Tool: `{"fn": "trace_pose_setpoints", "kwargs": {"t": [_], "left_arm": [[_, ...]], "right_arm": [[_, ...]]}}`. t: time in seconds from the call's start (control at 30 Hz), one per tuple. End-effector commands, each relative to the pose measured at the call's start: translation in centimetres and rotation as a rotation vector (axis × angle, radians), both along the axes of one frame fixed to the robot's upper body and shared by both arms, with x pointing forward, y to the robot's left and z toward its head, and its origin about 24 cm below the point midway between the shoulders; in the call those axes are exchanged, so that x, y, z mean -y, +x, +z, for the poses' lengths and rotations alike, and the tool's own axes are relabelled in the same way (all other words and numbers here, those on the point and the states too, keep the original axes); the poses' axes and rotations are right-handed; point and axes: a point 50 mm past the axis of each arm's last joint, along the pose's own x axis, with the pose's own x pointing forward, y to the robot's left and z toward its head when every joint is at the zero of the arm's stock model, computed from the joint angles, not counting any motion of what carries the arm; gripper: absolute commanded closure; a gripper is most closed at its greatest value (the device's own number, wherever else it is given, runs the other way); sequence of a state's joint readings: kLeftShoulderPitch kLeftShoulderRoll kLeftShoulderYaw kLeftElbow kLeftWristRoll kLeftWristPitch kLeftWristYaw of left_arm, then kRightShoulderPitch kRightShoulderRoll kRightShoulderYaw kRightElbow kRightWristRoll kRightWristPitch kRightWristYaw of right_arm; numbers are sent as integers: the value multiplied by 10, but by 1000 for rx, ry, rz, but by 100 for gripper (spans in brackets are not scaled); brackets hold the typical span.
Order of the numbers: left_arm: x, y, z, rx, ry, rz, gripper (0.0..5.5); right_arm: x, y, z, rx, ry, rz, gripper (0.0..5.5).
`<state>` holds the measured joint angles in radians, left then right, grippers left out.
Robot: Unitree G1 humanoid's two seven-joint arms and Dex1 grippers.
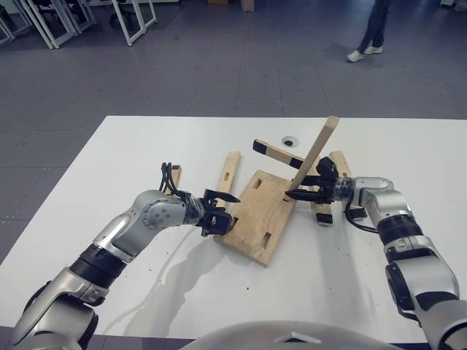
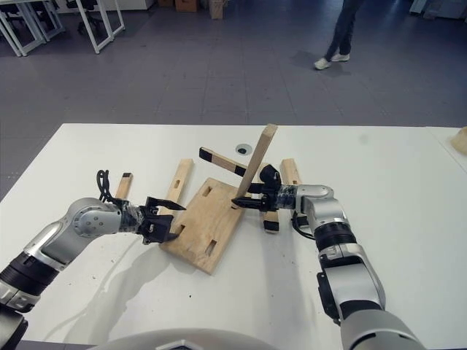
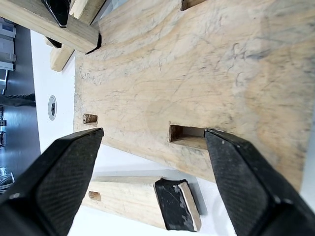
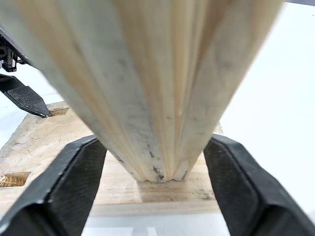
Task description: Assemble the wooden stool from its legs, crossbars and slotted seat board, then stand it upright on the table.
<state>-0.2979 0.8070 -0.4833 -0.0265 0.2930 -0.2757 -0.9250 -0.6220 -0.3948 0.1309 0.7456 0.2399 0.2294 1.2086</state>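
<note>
from the head we look forward and down over the tabletop (image 1: pixel 146 146); our wrist cameras sit close to the shared seat board (image 1: pixel 259 211).

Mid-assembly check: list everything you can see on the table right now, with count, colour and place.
table: one, white, under everything.
seat board: one, pale wood with slots, flat at the table's centre.
held leg: one, pale wood, tilted, lower end at the board's far right part.
loose pieces: at least four, pale wood, some black-tipped; this one left of the board, one behind it, one farther left, one under the right gripper.
cable hole: one, grey-ringed, far side of the table.
left gripper: one, black, open, at the board's left edge.
right gripper: one, black, shut on the held leg.
</note>
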Motion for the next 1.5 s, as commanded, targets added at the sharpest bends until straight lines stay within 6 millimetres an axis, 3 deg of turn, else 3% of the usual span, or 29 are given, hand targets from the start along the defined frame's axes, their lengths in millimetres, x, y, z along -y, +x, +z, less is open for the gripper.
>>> {"fn": "trace_pose_setpoints", "kwargs": {"t": [0.03,0.23,0.33,0.5,0.63,0.8,0.97,1.1,1.3,1.5], "left_arm": [[-11,-25,-46,-182,142,57,168],[-14,-38,-38,-234,184,117,168],[-14,-43,-31,-266,183,230,168],[-6,-59,-22,-334,145,419,168],[4,-59,-12,-408,-5,633,168],[23,-62,-4,-542,-193,755,168],[31,-67,0,-587,-234,785,168],[27,-51,10,-522,-297,838,168],[31,-30,31,-500,-468,893,168],[26,-24,36,-523,-511,925,168]], "right_arm": [[7,5,19,55,-10,12,130],[43,-16,40,144,-166,65,7],[60,-27,49,207,-284,-1,1],[97,-7,66,330,-468,-646,1],[80,-18,66,253,-457,-865,1],[55,-44,49,148,-432,-907,1],[64,-62,26,46,-484,-971,1],[68,-68,12,-2,-501,-970,1],[73,-76,-26,-158,-511,-949,1],[76,-77,-47,-212,-507,-936,120]]}}
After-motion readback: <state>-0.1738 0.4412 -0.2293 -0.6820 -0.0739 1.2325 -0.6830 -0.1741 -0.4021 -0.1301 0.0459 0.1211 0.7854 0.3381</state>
